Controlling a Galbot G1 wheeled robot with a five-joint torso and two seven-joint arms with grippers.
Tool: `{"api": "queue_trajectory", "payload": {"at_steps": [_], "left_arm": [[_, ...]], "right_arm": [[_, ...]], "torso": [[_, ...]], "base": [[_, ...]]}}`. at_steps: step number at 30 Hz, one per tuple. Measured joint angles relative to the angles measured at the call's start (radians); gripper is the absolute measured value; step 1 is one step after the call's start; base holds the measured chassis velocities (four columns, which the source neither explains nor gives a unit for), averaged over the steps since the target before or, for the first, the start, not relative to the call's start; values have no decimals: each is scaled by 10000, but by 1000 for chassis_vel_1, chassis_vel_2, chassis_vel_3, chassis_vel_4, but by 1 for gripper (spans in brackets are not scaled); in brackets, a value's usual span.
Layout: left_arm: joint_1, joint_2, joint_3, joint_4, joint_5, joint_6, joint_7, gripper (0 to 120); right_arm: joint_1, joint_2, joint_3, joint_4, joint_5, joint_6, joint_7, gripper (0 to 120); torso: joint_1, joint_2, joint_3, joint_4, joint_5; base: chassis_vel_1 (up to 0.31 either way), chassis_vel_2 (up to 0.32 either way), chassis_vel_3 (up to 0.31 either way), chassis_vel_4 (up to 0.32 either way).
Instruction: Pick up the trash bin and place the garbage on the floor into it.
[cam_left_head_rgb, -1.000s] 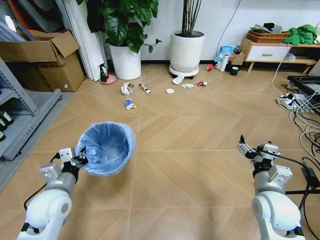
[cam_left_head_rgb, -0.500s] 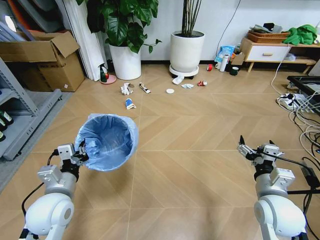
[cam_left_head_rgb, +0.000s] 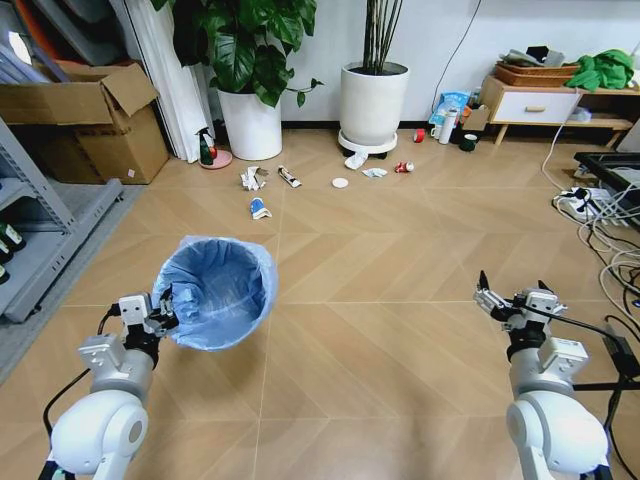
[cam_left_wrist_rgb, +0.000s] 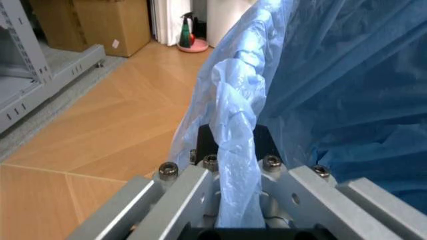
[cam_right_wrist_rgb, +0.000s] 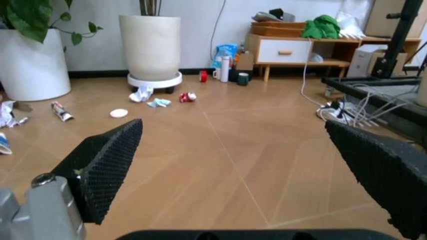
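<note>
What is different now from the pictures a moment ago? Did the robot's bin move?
Only a little. The left gripper keeps its grip on the rim of the trash bin, and the bin has wobbled: it rose a bit toward the litter half a second ago, then settled slightly back. The right gripper stayed open and empty in the same spot. The garbage still lies where it was on the floor near the plant pots.

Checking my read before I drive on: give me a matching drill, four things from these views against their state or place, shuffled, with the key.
1. trash bin
2. right gripper
3. white disc
4. left gripper

A. open, holding nothing
B. lying on the floor near the plant pots
C. shut on the bag-lined rim
D. held up off the floor

Pairs: 1-D, 2-A, 3-B, 4-C
</note>
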Motion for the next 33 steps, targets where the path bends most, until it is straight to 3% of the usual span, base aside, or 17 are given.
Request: {"api": "queue_trajectory", "payload": {"at_steps": [33], "left_arm": [[-47,-29,176,73,111,68,134,0]], "right_arm": [[61,-68,-181,-296,-86,29,-19,100]], "torso": [[0,0,0,0,1]], "base": [[-72,103,70,-105]]}}
